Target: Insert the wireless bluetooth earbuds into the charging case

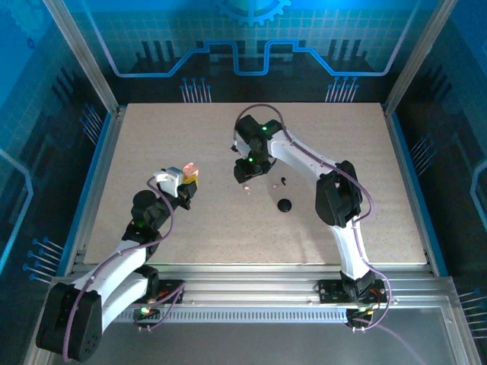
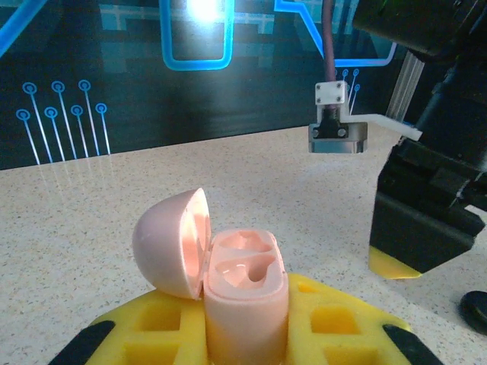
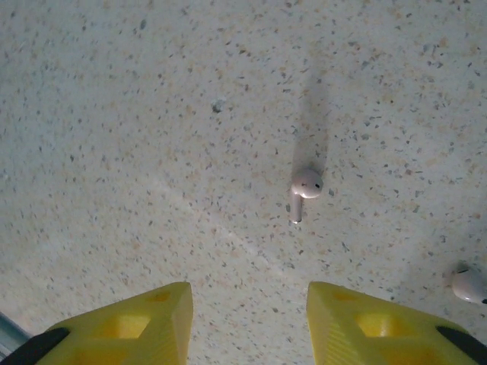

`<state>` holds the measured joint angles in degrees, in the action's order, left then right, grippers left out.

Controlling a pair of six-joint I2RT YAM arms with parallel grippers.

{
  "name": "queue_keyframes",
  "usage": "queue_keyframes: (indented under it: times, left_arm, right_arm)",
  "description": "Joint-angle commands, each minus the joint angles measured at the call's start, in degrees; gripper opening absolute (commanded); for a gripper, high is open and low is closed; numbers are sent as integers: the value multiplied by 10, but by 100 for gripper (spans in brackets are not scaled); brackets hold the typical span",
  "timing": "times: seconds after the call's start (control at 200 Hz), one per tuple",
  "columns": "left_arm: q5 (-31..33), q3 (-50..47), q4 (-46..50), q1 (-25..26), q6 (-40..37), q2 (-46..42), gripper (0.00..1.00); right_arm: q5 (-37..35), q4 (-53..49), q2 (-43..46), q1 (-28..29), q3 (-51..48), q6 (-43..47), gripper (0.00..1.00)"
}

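Looks tiny, light, slick; gotta pinch earbud [image 3: 306, 185] across the bulb gently. Hovering with right gripper [image 3: 249, 319] spread, left gripper [image 2: 247, 328] clamping case [image 2: 242, 268].

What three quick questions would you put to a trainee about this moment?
1. True or false: the pink case held in the left fingers is closed.
2. What lies on the table ahead of the right fingers: A) a pale earbud, B) a spoon, C) a coin?
3. Fill in: both wells of the pink case are ____.
Key: 1 false; 2 A; 3 empty.
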<state>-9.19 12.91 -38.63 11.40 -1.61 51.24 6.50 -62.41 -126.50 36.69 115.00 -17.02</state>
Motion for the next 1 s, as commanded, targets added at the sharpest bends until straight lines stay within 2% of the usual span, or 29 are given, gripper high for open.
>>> queue_keyframes:
  times: [0.0, 0.385, 0.82, 0.996]
  left_arm:
    - [8, -1, -1, -6, -13, -1, 18]
    - [2, 0, -14, -6, -12, 16, 18]
    - [-3, 0, -24, -6, -10, 28, 18]
    - [-5, 3, -24, -6, -10, 29, 18]
  right_arm:
    - [-8, -30, -32, -4, 24, -65, 44]
    - [-7, -33, -83, -5, 37, -75, 41]
    - [-10, -6, -108, -9, 30, -85, 41]
    - [-8, 5, -117, -12, 32, -86, 39]
